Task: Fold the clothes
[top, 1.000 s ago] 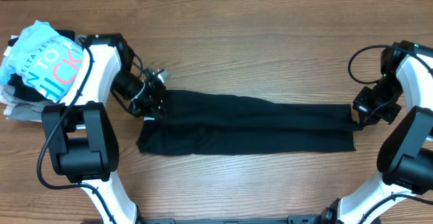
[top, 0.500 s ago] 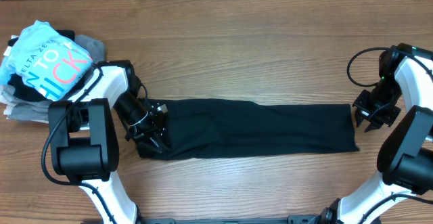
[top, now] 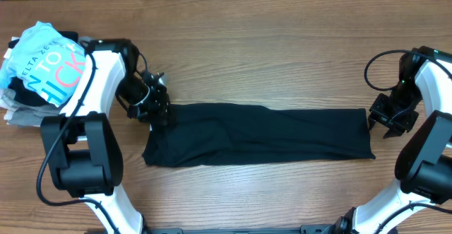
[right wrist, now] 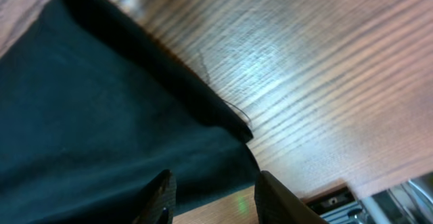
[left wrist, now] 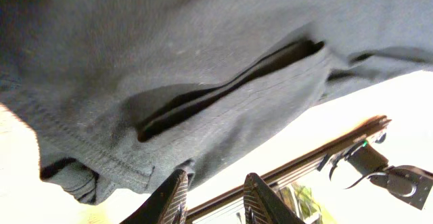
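From overhead I see the shirt point(top: 261, 135) lying flat on the table point(top: 268, 43) as one long black band running left to right across the middle, its near edge a little uneven at the left end. My left gripper point(top: 157, 107) sits at the far left corner of that band, over the cloth's edge. In the left wrist view its fingers point(left wrist: 172, 197) stand a narrow way apart with nothing between them, and the hemmed, layered edge of the shirt hangs just past the tips. My right gripper point(top: 378, 123) is at the right end of the band, just beside its short edge. In the right wrist view those fingers point(right wrist: 159, 197) are parted somewhat wider; the shirt's corner lies on the wood below them and I see no cloth pinched. Neither gripper holds anything. Well off to the far left, apart from the black band, a blue shirt point(top: 46, 61) with lettering lies heaped on a grey garment point(top: 21, 114).
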Available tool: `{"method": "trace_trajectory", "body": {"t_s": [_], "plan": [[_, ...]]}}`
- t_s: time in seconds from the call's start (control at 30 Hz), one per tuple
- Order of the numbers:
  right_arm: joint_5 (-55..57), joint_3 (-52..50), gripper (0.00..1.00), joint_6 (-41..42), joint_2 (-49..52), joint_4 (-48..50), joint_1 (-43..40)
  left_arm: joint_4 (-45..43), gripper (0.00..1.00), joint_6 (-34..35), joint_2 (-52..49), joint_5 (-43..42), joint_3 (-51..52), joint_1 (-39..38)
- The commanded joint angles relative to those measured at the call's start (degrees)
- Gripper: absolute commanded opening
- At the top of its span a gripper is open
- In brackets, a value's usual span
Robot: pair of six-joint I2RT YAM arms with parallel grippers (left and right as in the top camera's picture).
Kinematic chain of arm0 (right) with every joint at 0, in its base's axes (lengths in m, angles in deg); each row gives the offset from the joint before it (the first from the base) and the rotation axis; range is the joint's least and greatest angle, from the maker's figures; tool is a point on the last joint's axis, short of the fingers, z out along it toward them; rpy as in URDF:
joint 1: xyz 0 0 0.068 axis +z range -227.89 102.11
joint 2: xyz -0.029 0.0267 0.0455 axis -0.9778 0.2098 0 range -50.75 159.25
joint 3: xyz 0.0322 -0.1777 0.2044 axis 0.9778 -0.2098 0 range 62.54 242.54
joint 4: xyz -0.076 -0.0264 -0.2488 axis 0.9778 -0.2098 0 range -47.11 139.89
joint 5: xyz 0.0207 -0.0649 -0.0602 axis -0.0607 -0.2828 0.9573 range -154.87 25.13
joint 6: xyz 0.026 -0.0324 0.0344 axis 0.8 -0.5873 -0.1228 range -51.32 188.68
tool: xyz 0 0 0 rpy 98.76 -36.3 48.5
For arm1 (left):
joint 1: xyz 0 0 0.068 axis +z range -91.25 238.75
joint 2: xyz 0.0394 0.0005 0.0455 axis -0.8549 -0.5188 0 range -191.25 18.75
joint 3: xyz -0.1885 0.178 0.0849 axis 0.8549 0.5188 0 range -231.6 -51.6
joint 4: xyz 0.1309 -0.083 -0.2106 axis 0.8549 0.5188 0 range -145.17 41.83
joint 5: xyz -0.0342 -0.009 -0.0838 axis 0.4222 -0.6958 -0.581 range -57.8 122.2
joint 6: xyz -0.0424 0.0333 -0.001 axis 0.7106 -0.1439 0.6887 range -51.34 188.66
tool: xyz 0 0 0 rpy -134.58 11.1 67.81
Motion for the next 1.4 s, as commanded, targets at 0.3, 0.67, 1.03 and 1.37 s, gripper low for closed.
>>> {"method": "trace_trajectory", "body": {"t_s": [0.3, 0.67, 1.03, 1.37], "plan": [[-4.2, -6.8, 0.71, -12.9, -1.3, 6.0, -0.6, -1.5, 0.31, 2.5, 1.2, 1.1, 1.6, -5.1], [-22.0, -17.2, 0.28, -22.1, -1.3, 22.6, 0.3, -2.9, 0.31, 2.5, 1.3, 1.1, 1.6, -5.5], [-7.6, 1.6, 0.04, -3.1, -1.3, 20.7, -4.5, -6.7, 0.29, 3.5, 1.3, 1.0, 1.4, -3.7], [-6.4, 10.5, 0.04, -8.2, -1.3, 10.3, 12.2, -7.6, 0.38, 6.0, 1.3, 0.3, 1.4, -2.9]]}}
